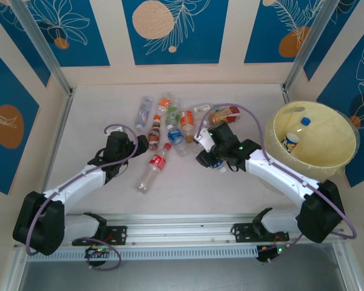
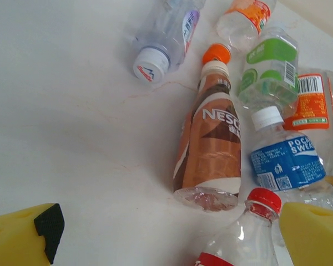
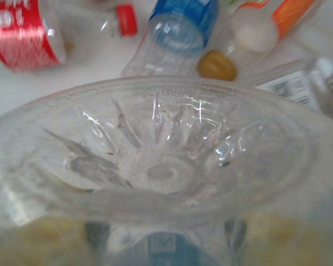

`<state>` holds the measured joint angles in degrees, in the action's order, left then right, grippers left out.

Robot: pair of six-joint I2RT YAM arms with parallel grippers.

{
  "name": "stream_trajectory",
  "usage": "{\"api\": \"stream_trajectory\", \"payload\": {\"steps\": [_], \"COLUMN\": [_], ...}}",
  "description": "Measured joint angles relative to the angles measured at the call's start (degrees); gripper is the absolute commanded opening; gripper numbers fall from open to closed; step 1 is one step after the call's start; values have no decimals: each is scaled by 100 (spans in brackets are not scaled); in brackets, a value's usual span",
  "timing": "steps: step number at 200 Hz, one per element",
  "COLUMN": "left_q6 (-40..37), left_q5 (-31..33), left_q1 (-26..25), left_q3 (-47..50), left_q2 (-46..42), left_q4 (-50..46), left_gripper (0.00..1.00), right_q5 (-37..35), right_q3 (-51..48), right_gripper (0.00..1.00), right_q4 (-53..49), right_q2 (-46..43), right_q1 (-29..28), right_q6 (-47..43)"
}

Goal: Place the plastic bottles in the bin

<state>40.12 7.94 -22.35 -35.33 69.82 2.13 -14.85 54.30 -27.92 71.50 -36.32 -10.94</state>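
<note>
The right pincer [image 1: 207,159] is well up over the counter [image 1: 109,103], at the near right edge of the heap of plastic bottles [image 1: 170,118]. A clear bottle [image 3: 161,160] sits between its jaws. In the wrist view the ribbed base looms close, and the yellow pads show blurred through the plastic on either side. I cannot tell whether the jaws are clenched hard on it or only closing around it.

The left pincer [image 2: 166,227] is released, jaws spread wide. It hangs just left of a red-capped bottle [image 2: 250,233] and the brown Nescafé bottle [image 2: 208,149].

The bin [image 1: 327,142] stands at the far right of the counter, well apart from the heap, with a couple of bottles already lying inside.

The step in hand looks like securing this bottle for the carry. To do it well:
- Thin clear plastic will probably buckle, so the squeeze should be firm enough to stop slipping but stop short of folding the wall and letting the bottle squirt out.
- The lift should go straight up before any sideways travel, since other bottles lie just beyond it and a low sweep would scatter them.
- The carry should then go right, high enough to clear the bin's rim.
- The jaws should open over the middle of the tub, not its edge, so the bottle cannot bounce off the wall.
- The left arm had best hold back from the heap until the right arm has left.
</note>
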Motion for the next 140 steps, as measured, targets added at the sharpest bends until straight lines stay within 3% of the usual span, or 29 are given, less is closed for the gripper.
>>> {"api": "stream_trajectory", "payload": {"steps": [74, 140], "left_q6": [-131, -199], "left_q5": [-885, -1390], "left_q1": [7, 11], "left_q3": [-286, -286], "left_q2": [245, 280], "left_q4": [219, 608], "left_gripper": [100, 100], "right_q5": [-376, -824], "right_q3": [15, 1025], "right_gripper": [46, 46], "right_q4": [494, 44], "right_q2": [-1213, -1626], "right_q1": [223, 374], "right_q6": [664, 1303]}}
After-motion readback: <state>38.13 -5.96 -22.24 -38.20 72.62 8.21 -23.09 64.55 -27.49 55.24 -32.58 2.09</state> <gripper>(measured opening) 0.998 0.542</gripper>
